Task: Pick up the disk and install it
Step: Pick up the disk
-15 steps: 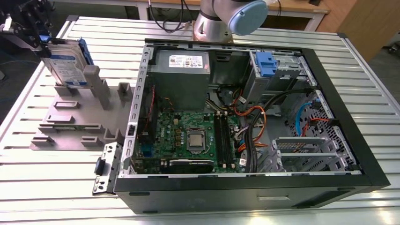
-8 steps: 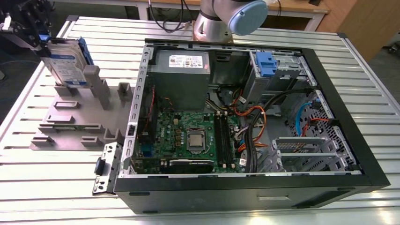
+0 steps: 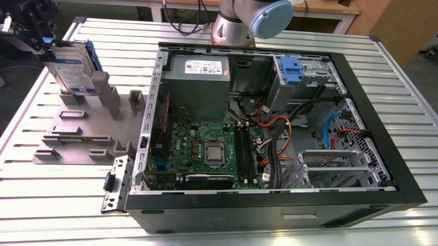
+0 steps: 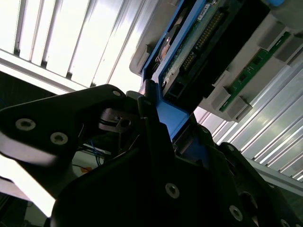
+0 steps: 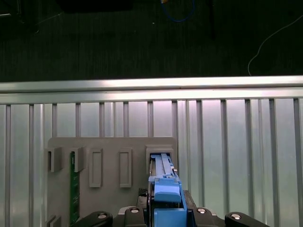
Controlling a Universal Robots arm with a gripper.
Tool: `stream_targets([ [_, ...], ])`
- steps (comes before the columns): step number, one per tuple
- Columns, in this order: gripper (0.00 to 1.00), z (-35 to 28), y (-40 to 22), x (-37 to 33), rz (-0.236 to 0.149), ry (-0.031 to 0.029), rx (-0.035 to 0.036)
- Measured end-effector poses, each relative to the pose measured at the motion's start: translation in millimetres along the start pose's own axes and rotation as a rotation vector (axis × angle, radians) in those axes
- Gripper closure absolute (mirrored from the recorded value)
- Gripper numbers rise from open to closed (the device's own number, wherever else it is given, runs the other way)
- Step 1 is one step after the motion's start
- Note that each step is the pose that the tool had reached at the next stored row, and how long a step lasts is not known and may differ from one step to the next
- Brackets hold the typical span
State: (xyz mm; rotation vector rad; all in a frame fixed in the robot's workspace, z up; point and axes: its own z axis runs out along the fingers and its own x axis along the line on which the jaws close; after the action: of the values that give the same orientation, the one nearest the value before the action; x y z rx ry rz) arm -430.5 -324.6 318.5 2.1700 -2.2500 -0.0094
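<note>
Ribbed surface (image 3: pixel 61 205) bears a grey holder (image 3: pixel 75 138) where the pincer (image 3: pixel 46 45) pinches the upright disk (image 3: pixel 72 69), seemingly mid-pickup, needing a straight lift from its slot.

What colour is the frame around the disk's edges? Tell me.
Blue, clearest in the first wrist view, around the disk.

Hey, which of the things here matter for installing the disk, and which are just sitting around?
Job in hand: the disk, standing in the grey holder; the gripper, shut on its blue frame; probably the open computer case.
Just about: green circuit board in the holder; blue clip inside the case.
</note>
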Motion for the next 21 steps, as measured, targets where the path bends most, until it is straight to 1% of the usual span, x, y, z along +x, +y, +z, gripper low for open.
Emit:
stream_targets([
  [6,0.63,-1.4,0.0,0.0,0.0,0.0001,-0.0001],
  [16,0.63,-1.5,0.0,0.0,0.0,0.0,-0.0001],
  [21,0.63,-3.0,0.1,0.0,0.0,0.0,-0.0001],
])
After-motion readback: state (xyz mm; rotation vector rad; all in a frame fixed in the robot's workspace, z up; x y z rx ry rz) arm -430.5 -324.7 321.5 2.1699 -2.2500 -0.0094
